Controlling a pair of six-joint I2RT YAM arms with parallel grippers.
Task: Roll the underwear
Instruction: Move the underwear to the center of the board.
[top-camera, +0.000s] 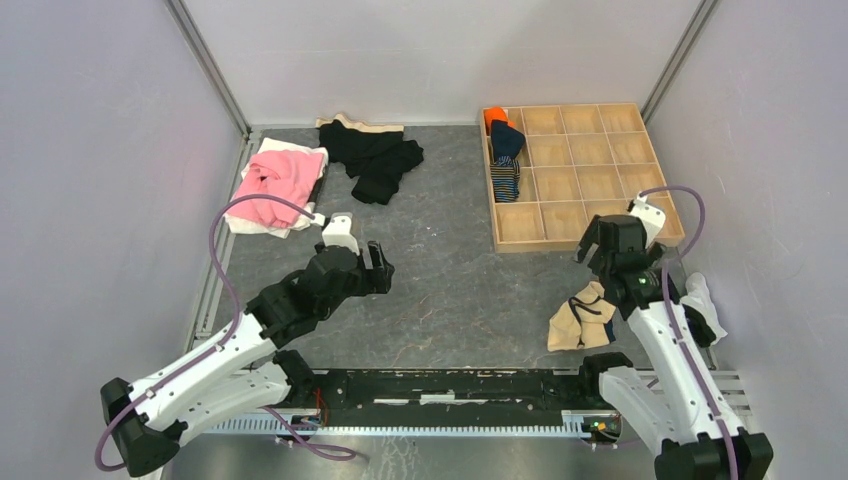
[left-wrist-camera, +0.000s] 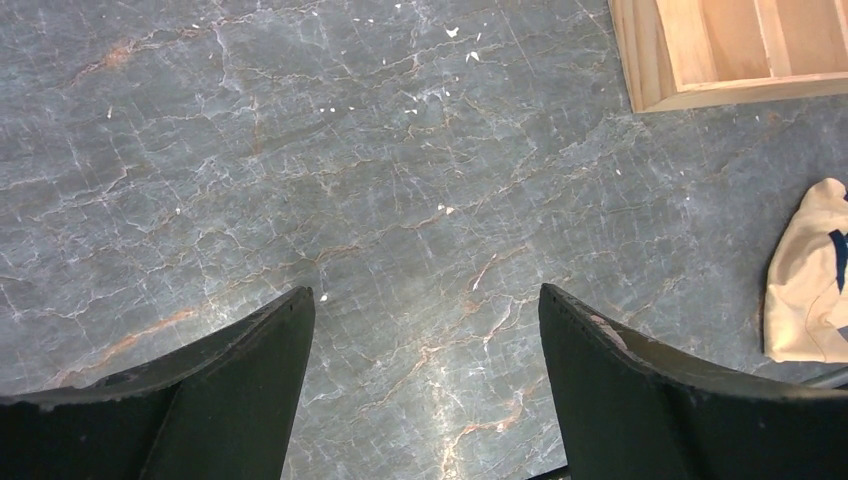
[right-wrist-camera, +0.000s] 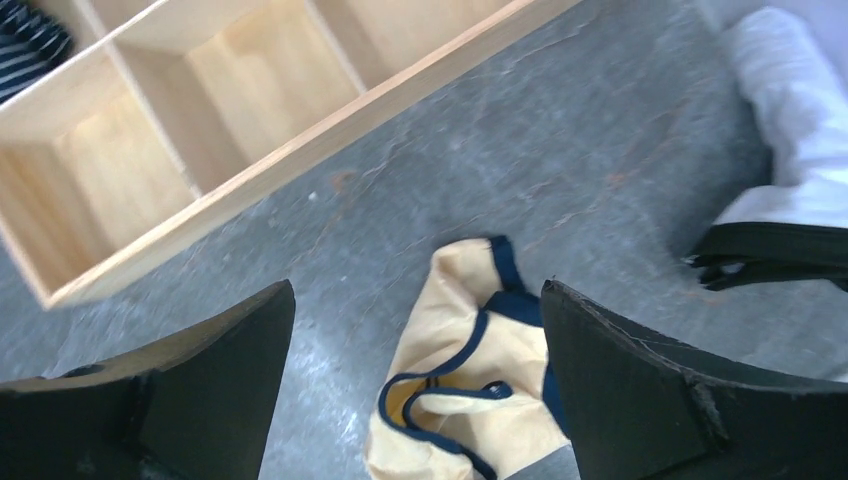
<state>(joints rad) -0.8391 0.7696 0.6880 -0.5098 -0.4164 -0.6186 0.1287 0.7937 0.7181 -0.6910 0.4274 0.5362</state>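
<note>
Tan brief (top-camera: 575, 322) crumpled, long axis near-left to far-right, R pincer (right-wrist-camera: 415, 285) near, released, L pincer (left-wrist-camera: 425, 290) released

The left arm extends from its base at 7 o'clock toward 1 o'clock, elbow bent and forearm low. The left gripper (top-camera: 377, 266) angles down toward 2 o'clock, jaws spread wide. The right arm rises from its base at 5 o'clock toward 11 o'clock. The right gripper (top-camera: 598, 243) points downward, jaws spread wide.
</note>
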